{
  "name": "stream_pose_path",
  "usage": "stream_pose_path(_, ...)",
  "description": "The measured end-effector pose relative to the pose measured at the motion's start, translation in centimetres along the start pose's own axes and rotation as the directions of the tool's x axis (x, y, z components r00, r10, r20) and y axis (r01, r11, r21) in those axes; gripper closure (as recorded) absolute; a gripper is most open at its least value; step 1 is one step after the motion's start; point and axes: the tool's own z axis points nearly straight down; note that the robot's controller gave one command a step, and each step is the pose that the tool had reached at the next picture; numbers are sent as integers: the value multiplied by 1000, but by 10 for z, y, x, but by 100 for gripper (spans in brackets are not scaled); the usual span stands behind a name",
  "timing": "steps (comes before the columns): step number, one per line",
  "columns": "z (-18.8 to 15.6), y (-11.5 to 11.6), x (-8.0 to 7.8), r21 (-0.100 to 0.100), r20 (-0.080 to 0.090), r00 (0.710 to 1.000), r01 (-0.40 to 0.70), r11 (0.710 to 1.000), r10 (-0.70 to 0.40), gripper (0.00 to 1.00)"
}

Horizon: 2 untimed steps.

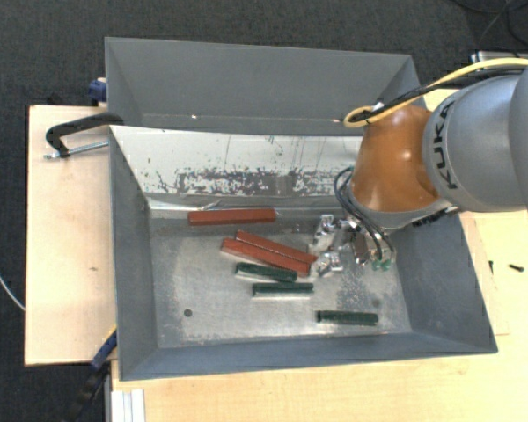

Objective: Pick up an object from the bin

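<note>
The single camera looks down into the grey bin (128, 253) from above, somewhat sideways. The whole bin fits in view, the arm (475, 139) entering from the right.

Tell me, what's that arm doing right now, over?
Gripper down at right end of the paired red-brown bars. Hold unconfirmed. Just beside them, a dark green bar.

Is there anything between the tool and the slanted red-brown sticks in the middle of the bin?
Nothing visible stands between them. The tool is right at the right end of the slanted red-brown sticks. Two dark green sticks lie alongside those, on the near side, not in the gap.
</note>
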Motion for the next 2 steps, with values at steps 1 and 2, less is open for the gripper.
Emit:
stream_pose_path(1, 0, 0, 0, 0, 1, 1000, 0, 1000, 0, 100)
stream_pose_path(2, -175, 5, -4, 3, 20, 999, 48, 999, -48, 100)
